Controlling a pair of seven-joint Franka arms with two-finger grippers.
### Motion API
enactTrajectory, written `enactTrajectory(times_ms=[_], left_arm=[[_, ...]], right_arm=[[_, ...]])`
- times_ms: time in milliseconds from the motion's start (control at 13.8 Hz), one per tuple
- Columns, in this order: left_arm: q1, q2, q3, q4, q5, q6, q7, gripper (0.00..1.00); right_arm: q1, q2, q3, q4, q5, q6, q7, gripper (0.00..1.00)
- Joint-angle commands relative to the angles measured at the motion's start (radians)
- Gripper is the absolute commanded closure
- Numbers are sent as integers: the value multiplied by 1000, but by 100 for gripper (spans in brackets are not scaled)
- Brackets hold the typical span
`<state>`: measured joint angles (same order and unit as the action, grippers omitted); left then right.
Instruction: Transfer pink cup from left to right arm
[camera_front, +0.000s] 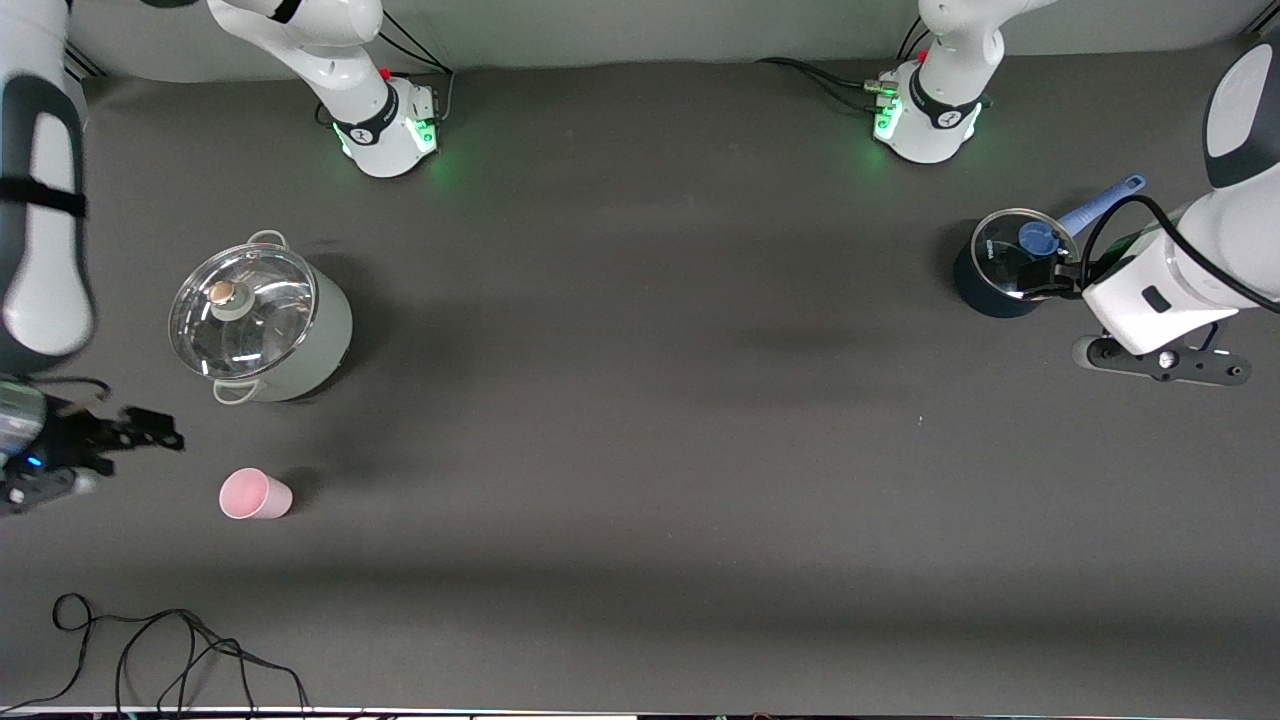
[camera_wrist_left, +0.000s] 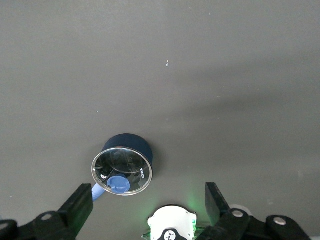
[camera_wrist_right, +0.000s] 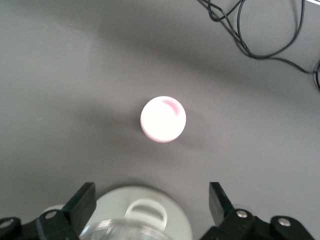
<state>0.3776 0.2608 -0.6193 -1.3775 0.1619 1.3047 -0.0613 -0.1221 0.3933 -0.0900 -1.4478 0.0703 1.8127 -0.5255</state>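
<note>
The pink cup (camera_front: 255, 495) stands upright and alone on the dark table at the right arm's end, nearer to the front camera than the pale green pot (camera_front: 262, 322). In the right wrist view the pink cup (camera_wrist_right: 163, 119) shows as a pale round mouth seen from above. My right gripper (camera_front: 120, 440) hangs open and empty over the table beside the cup, apart from it. That right gripper (camera_wrist_right: 151, 192) has the pot's lid below its fingers. My left gripper (camera_front: 1160, 365) is open and empty at the left arm's end, beside the dark blue pot (camera_front: 1005, 265).
The pale green pot (camera_wrist_right: 142, 215) carries a glass lid with a knob. The dark blue pot (camera_wrist_left: 125, 165) also has a glass lid, and a blue handle (camera_front: 1100, 205). Loose black cables (camera_front: 160, 650) lie at the table's edge nearest the front camera, and the cables (camera_wrist_right: 260, 35) show past the cup.
</note>
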Motion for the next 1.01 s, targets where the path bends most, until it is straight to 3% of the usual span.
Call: enactTrajectory(times_ms=[0, 145, 289, 434, 651, 724, 941], left_arm=[[6, -18, 0, -21, 8, 10, -18, 0], [14, -23, 0, -29, 8, 18, -17, 0], [-49, -69, 76, -79, 7, 53, -14, 0], [-197, -72, 244, -74, -5, 56, -3, 0], [-448, -101, 539, -75, -77, 92, -3, 0], [-463, -118, 582, -90, -117, 120, -3, 0], [-448, -219, 590, -257, -134, 285, -2, 0]], right_arm=[[15, -88, -5, 20, -17, -113, 114, 0], [22, -157, -7, 14, -17, -185, 142, 0], [29, -203, -7, -5, -18, -200, 220, 0], [64, -234, -7, -35, -58, -200, 272, 0], [91, -338, -7, -166, -67, -161, 303, 0], [91, -362, -7, -196, -67, -150, 306, 0], [107, -376, -4, -207, -67, -141, 402, 0]])
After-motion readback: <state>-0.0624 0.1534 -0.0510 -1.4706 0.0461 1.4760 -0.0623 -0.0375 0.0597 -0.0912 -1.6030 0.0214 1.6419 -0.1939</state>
